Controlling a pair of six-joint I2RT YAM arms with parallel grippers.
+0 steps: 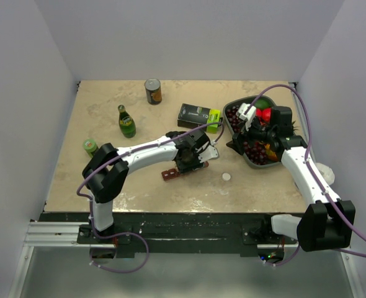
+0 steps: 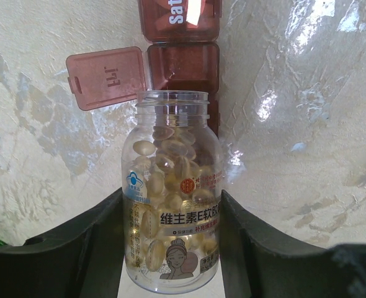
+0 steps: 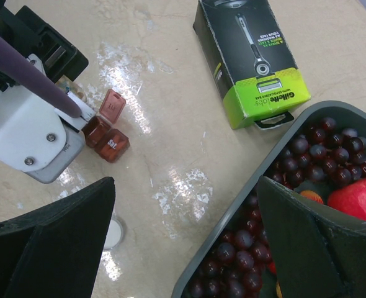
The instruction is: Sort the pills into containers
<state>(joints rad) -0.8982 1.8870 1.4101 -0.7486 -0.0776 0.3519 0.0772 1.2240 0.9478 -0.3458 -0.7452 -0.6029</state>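
Item: left gripper. Jaws pinched on the sides of a clear pill bottle, which was uncapped and filled with pale oval capsules.

Item: containers. A dark red strip of square compartments lay flat near the middle of the table, a little toward its near edge. One lid was flipped open to the side, and the next compartment, marked "Sat", was closed. In the left wrist view the bottle's mouth lay directly before the open compartment.

Item: right gripper. Fingers were spread wide and held nothing, above the left rim of the grey tray of dark grapes and red fruit by the table's right edge.

Item: white cap. It lay on the table right of the strip and apart from it.

Item: black-and-green box. It lay flat just left of the tray.

Item: green bottle and can. Both stood upright toward the far left.
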